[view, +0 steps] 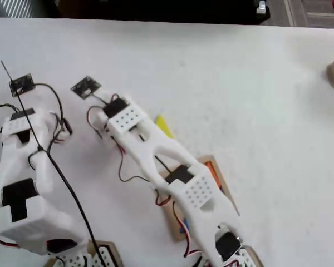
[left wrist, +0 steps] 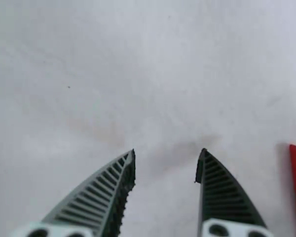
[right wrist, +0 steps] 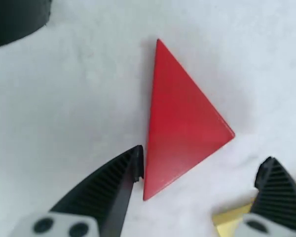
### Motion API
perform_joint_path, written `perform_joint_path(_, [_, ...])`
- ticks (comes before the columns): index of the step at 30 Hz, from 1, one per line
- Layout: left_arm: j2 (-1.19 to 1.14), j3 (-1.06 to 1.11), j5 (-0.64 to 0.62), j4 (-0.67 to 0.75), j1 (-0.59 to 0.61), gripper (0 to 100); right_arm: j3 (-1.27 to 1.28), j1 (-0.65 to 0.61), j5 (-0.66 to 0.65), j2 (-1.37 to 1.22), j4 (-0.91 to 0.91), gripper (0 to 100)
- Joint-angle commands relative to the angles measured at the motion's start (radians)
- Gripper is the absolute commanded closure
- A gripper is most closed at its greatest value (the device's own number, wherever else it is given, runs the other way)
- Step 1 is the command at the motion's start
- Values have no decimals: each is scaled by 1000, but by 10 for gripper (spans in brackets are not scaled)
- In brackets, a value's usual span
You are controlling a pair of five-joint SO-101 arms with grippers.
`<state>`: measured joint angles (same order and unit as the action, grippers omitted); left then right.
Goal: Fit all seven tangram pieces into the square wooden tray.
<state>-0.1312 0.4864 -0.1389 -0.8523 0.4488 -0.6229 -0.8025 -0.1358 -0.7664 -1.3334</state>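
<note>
Early going: red triangle [right wrist: 180,126] likely next.
Right claw [right wrist: 203,155] open astride the triangle on the counter [view: 239,83], yellow piece [right wrist: 234,223] just beside; left claw [left wrist: 168,150] open, empty. The tray [view: 225,188] under the right arm [view: 156,146] shows an orange piece [view: 212,169]; red and yellow at least lie outside.

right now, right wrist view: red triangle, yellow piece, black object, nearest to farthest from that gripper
1. red triangular tangram piece, between the right gripper's fingers
2. yellow tangram piece, beside one finger
3. black object, well beyond the fingertips
</note>
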Motion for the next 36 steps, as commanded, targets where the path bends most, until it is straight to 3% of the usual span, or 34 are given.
perform_joint_path(1, [61, -20, -12, 18, -5, 793, -94, -5, -17, 81, -81, 648])
perform_joint_path(15, [61, -21, -9, 18, -5, 793, -115, 84, -26, 82, -44, 648])
perform_joint_path(24, [59, -25, -9, 18, -5, 793, -117, 77, -28, -58, 102, 648])
perform_joint_path(36, [59, -18, -9, 38, -4, 795, -118, 67, -58, -117, 102, 648])
